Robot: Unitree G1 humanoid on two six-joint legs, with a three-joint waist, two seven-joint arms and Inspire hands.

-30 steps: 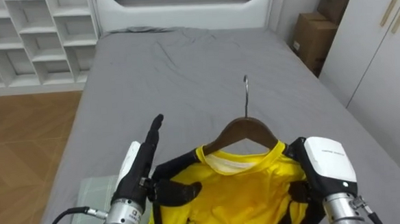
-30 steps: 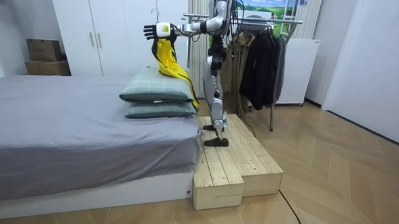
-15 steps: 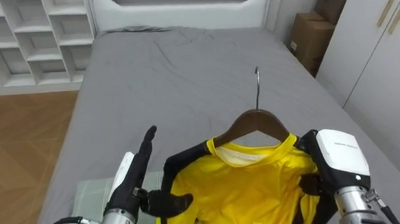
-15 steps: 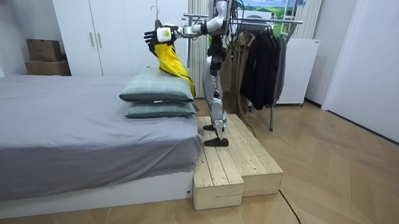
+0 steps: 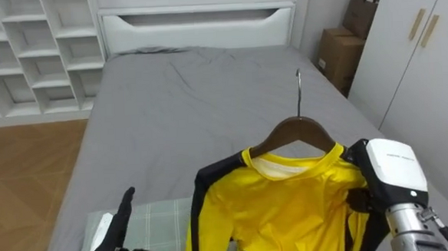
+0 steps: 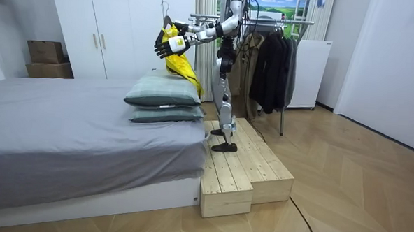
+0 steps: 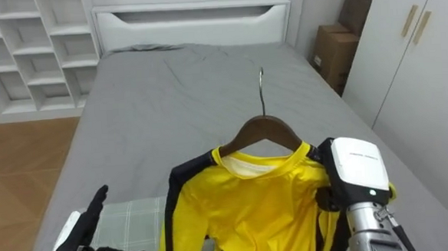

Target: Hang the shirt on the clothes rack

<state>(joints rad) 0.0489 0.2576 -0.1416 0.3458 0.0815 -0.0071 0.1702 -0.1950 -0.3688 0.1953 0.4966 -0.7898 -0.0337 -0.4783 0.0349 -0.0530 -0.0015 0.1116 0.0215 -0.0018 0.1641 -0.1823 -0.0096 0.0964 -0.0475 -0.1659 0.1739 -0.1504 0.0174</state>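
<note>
Inspection from the floor: the robot stands on the wooden platform (image 6: 243, 170) at the foot of the bed (image 5: 192, 96), facing up the mattress toward the headboard. The yellow shirt (image 5: 290, 206) is held in the air above the bed's foot end, over the stacked pillows (image 5: 163, 217) that lie there. It is already dressed on the wooden hanger (image 5: 301, 129), with the collar seated round the hanger's neck. The hook (image 5: 299, 91) stands upright and free above it. The right hand (image 5: 392, 174) carries the load alone: its thumb is clamped dark against the cloth at the shirt's shoulder end, and the other fingers are behind the fabric. Holding at the shoulder rather than at the neck appears meant to leave the hook clear for a rail. The left hand (image 5: 115, 239) is low over the pillows with straight fingers and holds nothing, so it is free to steady the garment if needed. The clothes rack (image 6: 298, 23) stands on the far side of the robot from the bed, behind its back. In my judgement the dressing step is complete, and hanging calls for a turn away from the bed. The one-sided grip could let the hanger tip.
</note>
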